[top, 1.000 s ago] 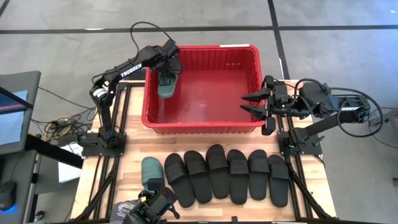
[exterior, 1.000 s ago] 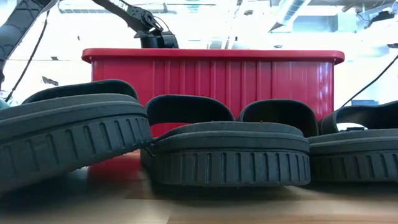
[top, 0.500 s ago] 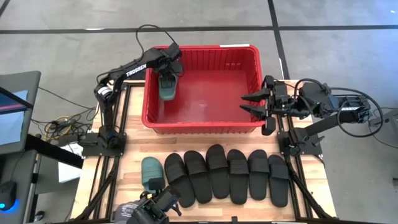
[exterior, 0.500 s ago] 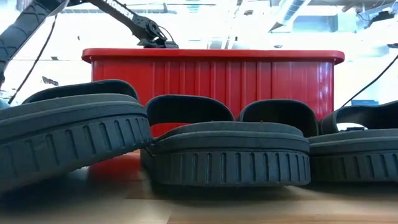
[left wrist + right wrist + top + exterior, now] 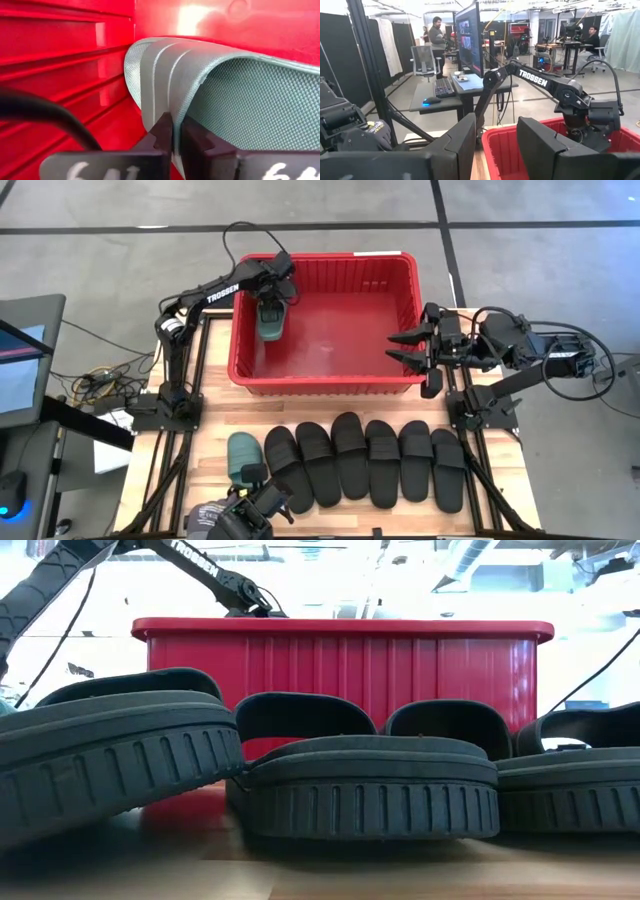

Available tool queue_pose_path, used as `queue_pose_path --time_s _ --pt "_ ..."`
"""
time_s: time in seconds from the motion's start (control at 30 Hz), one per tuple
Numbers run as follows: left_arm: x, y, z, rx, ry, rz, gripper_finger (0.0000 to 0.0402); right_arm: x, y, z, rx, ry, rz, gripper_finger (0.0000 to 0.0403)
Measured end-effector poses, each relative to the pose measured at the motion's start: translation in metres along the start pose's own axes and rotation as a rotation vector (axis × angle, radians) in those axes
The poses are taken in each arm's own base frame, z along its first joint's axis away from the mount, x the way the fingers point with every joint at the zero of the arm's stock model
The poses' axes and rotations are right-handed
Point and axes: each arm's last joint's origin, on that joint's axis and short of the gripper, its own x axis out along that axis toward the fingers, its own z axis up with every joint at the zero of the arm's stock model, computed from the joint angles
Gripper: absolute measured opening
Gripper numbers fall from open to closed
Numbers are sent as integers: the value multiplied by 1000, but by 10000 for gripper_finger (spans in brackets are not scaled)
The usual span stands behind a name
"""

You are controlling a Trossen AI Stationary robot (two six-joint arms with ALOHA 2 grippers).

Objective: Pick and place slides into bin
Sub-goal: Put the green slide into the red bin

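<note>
Left gripper (image 5: 271, 307) has shifted slightly deeper into the red bin (image 5: 330, 380), jaws clenched on the sage-green slide's (image 5: 269, 321) edge, near the far-left corner. Right gripper (image 5: 400, 347) hangs released over the bin's right rim.

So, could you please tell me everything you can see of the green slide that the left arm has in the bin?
The green slide is a sage-green rubber sandal with a textured footbed and a wide ribbed strap. The left claw is shut on the strap's edge, holding it inside the red bin, at the bin's left side, near the ribbed wall and the far corner. Whether it rests on the bin's floor cannot be told. Its mate lies on the table.
</note>
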Motion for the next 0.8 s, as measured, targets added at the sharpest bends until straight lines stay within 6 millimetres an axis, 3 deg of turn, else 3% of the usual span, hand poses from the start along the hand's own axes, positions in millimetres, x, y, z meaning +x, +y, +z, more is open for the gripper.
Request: queue_pose_path --time_s 0.8 --pt "0 0 -1 26 7 3 82 0 0 0 0 0 0 132"
